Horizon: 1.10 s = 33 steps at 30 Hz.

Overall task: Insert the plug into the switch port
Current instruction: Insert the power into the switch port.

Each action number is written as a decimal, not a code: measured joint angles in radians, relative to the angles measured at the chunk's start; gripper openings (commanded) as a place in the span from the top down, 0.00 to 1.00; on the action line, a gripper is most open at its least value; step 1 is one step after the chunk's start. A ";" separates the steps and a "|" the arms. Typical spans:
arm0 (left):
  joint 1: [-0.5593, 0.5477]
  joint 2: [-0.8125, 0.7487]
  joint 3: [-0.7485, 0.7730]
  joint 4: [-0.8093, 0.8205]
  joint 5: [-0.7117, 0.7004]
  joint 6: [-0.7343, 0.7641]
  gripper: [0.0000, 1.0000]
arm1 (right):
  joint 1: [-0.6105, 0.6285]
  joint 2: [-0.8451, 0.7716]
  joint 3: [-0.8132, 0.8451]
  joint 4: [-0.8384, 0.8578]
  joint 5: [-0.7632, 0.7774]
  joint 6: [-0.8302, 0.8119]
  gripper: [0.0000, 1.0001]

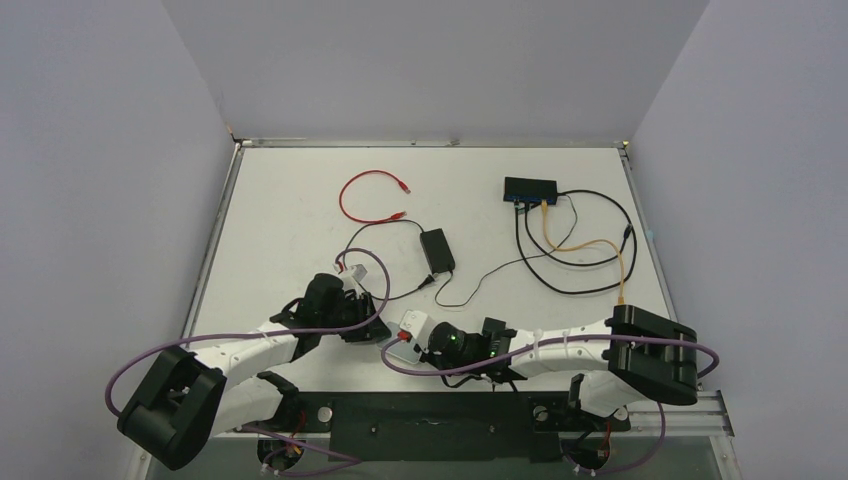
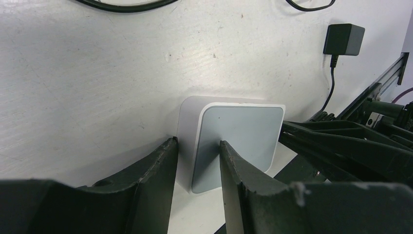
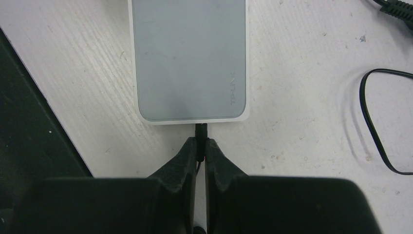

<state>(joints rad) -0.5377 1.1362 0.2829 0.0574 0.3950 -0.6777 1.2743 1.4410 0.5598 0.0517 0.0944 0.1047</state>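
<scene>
The switch port is on the flat black blue-trimmed box (image 1: 530, 189) at the far right, with orange and black cables plugged in, far from both grippers. A light grey rounded-square pad (image 1: 397, 350) lies near the front centre. It also shows in the left wrist view (image 2: 238, 141) and the right wrist view (image 3: 190, 58). My left gripper (image 1: 372, 325) (image 2: 197, 142) has its fingers closing across the pad's edge. My right gripper (image 1: 418, 345) (image 3: 200, 141) is shut on a small black plug (image 3: 200, 132) with a thin wire. The plug's tip meets the pad's near edge.
A black adapter brick (image 1: 437, 250) lies mid-table, and a smaller one shows in the left wrist view (image 2: 344, 39). A loose red cable (image 1: 372, 198) lies at the back left. Black and orange cable loops (image 1: 585, 245) spread before the box. A thin black cable (image 3: 375, 122) curves right of the pad.
</scene>
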 measured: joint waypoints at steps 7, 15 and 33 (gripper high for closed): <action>-0.010 -0.005 0.000 0.003 -0.027 0.007 0.68 | -0.011 0.012 0.010 0.003 -0.013 -0.017 1.00; -0.033 -0.008 0.000 0.013 -0.059 0.009 0.69 | -0.022 0.013 0.024 -0.019 -0.024 -0.034 1.00; -0.076 -0.007 0.000 0.048 -0.126 0.008 0.72 | -0.056 0.045 0.095 -0.119 -0.063 -0.061 1.00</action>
<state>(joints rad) -0.6136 1.1290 0.2829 0.1055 0.2691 -0.6701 1.2182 1.4860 0.6548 -0.0677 0.0311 0.0441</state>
